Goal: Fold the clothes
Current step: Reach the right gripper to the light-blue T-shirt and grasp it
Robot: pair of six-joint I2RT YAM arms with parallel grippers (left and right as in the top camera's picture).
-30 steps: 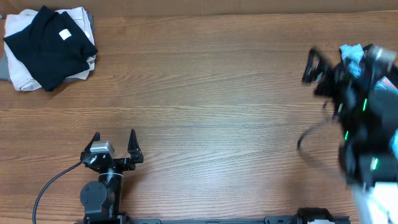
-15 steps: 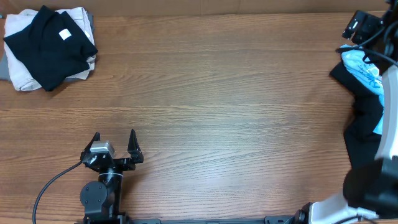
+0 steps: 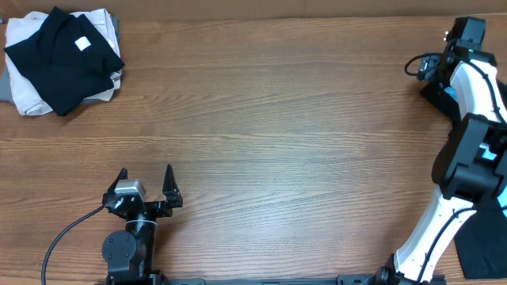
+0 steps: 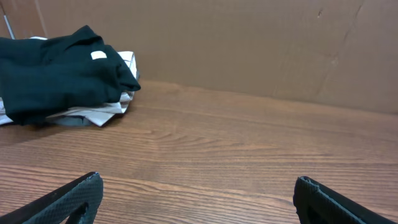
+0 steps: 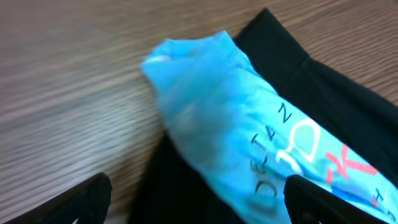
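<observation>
The light blue T-shirt (image 5: 242, 118) lies bunched at the table's far right, on top of a loose black garment (image 5: 311, 81). Dark lettering and a red mark show on it. My right gripper (image 5: 199, 211) is open just above the shirt, one finger on each side, holding nothing. In the overhead view the right gripper (image 3: 434, 71) and arm hide most of the shirt, and only a blue sliver (image 3: 449, 92) shows. My left gripper (image 3: 144, 184) is open and empty near the front left of the table, and it also shows in the left wrist view (image 4: 199, 208).
Folded black and beige clothes (image 3: 62, 59) are stacked at the back left corner, and also show in the left wrist view (image 4: 62, 74). More black cloth (image 3: 483, 247) lies at the front right corner. A cardboard wall (image 4: 249, 43) backs the wooden table (image 3: 269, 134).
My right arm has swung to the back right edge and come down over the blue shirt, now covering most of it from above. The left arm has not moved.
</observation>
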